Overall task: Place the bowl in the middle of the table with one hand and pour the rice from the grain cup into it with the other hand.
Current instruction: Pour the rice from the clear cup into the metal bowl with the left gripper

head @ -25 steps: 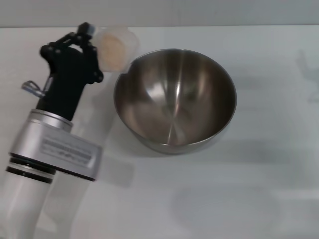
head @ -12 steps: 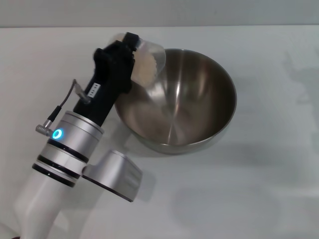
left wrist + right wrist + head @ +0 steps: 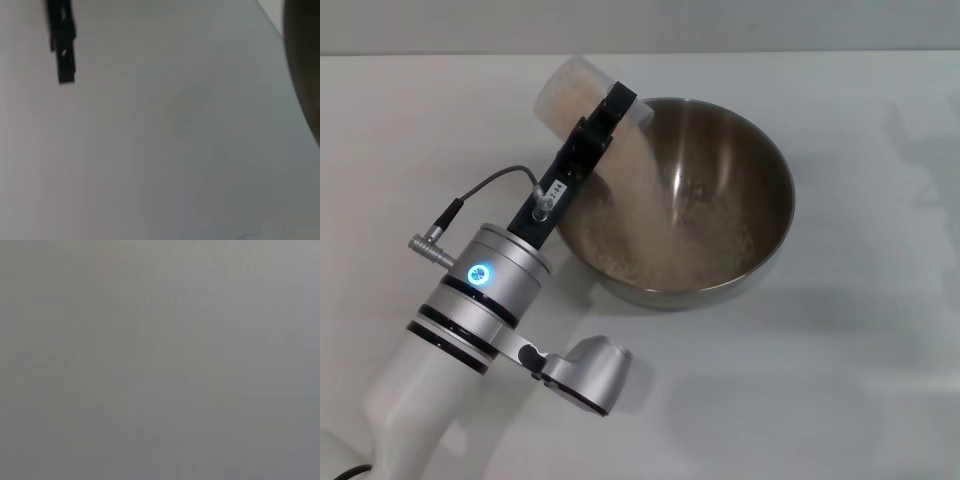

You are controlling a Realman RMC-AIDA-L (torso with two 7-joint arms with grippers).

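The steel bowl [image 3: 720, 200] stands on the white table [image 3: 840, 380], a little right of the middle. My left gripper [image 3: 605, 115] is shut on the clear grain cup [image 3: 570, 90] and holds it tipped over the bowl's left rim. Rice [image 3: 650, 190] streams from the cup down the bowl's inner wall, and grains [image 3: 720, 245] lie scattered across the bottom. In the left wrist view one black finger [image 3: 61, 42] shows against the table, with the bowl's edge [image 3: 302, 75] at the side. My right gripper is out of view.
The left arm's silver wrist [image 3: 485, 290] and elbow joint [image 3: 590, 375] hang over the table's front left. A grey wall [image 3: 640, 25] runs along the table's far edge. The right wrist view shows only a plain grey surface.
The left gripper has rolled over and carried the cup from beside the bowl to over its rim. The cup went from upright to tipped, and rice now pours into the bowl.
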